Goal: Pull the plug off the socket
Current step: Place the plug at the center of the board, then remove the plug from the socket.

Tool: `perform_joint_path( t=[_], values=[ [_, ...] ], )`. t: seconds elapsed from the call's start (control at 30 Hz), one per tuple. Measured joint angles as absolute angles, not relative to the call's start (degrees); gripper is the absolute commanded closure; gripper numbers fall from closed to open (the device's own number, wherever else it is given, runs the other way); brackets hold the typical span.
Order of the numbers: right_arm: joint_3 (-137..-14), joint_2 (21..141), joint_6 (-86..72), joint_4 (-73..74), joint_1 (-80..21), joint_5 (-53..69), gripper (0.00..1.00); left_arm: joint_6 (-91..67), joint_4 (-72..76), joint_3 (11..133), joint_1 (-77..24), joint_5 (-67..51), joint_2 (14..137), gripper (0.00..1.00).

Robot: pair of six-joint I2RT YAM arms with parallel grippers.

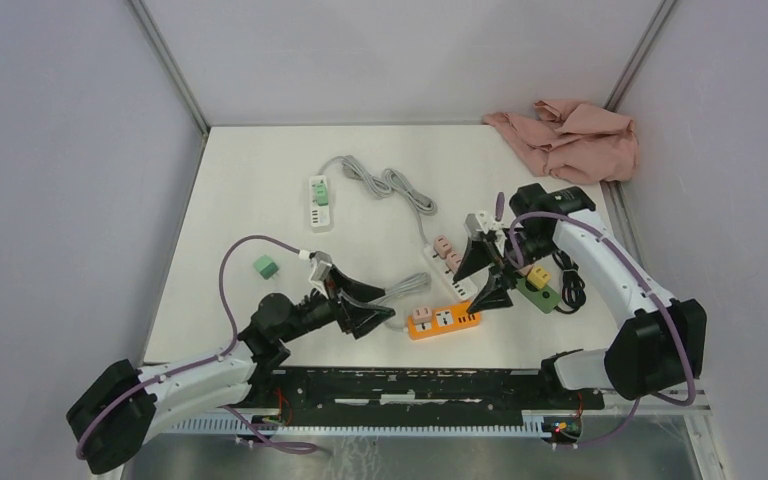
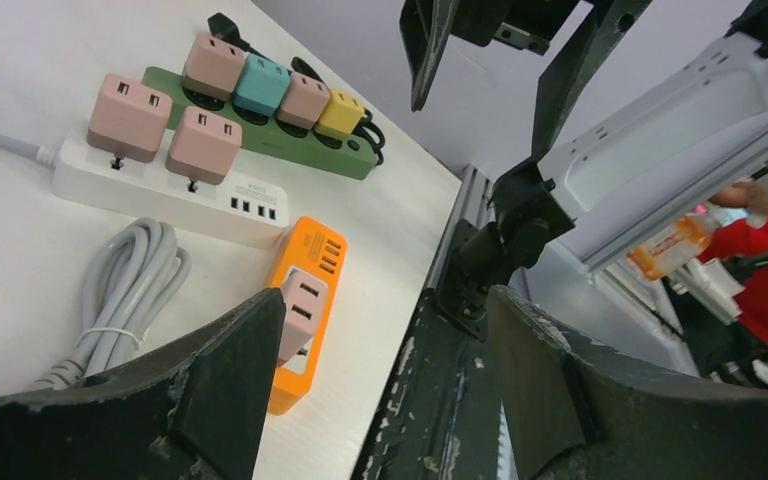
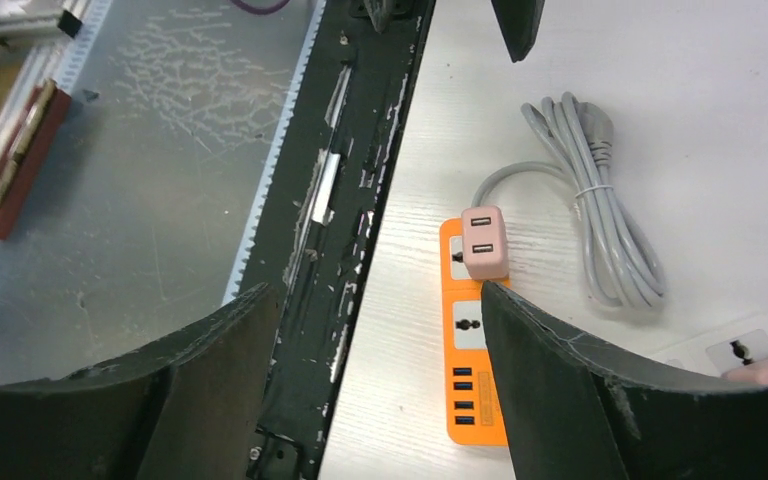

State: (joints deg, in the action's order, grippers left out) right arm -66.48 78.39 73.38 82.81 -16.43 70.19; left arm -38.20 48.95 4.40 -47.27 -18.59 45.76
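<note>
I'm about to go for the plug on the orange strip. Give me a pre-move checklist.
1. Pink square plug seated in orange plastic power strip: ok.
2. Left pincer open, empty: ok.
3. Right pincer open, empty: ok.
4. A pincer around the plug: not ok, both apart from it.
5. Strip braced: not ok, nothing holds it.
6. Bundled grey cable off the plug: ok.

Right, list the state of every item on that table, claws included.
Orange strip, one pink plug in.
Near white strip, two plugs in.
Green strip, four plugs in.
Far white strip, one green plug in.
Loose green plug, not in any strip.
Grey cord, bundled.
Cloth, crumpled.
Left claw, open, empty.
Right claw, open, empty.
</note>
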Motion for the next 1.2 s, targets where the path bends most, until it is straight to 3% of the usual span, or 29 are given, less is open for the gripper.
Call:
perform_joint_path(
  t=[0.23,0.7,1.2],
  values=[
    [-61.3,74.7,80.9,81.6,-17.5,66.8,0.17,-28.2,50.1,2.8,-51.7,-15.4,48.8,0.23],
    [-51.5,72.7,53.7,47.0,-37.0,44.1,0.16,-7.1,54.0,1.4,-60.9,-10.9,58.4,0.22],
    [-50.0,79.5,45.1,32.8,-52.7,26.3,0.44,-2.2,59.0,0.7,-62.0,-9.0,65.0,0.23]
  ],
)
